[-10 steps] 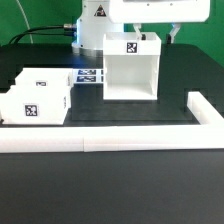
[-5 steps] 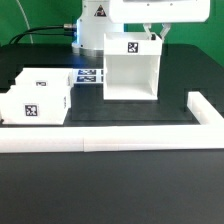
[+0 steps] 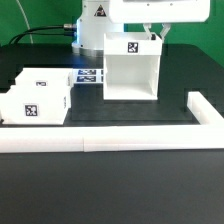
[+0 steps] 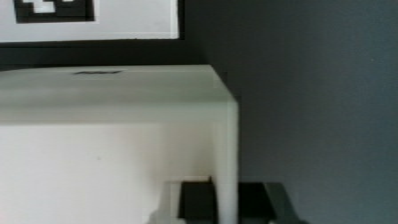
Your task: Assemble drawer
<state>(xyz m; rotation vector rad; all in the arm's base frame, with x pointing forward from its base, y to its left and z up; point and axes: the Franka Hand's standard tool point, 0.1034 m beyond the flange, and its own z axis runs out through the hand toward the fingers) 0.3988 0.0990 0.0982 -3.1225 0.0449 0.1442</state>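
Observation:
A white open-fronted drawer casing (image 3: 128, 72) stands at the middle of the table with a marker tag on its top. My gripper (image 3: 159, 36) comes down from above at the casing's top corner on the exterior view's right. Its jaws are shut on the casing's thin side wall (image 4: 226, 140), one black finger (image 4: 194, 203) on each side. A white drawer box (image 3: 36, 96) with tags lies on the exterior view's left, apart from the casing.
The marker board (image 3: 90, 75) lies flat between the drawer box and the casing. A white L-shaped rail (image 3: 110, 139) runs along the front and turns back on the exterior view's right (image 3: 205, 106). The robot base (image 3: 95, 25) stands behind.
One second ago the fingers stood wide apart over the casing's corner. They have closed onto its side wall. Nothing has moved in the last half second.

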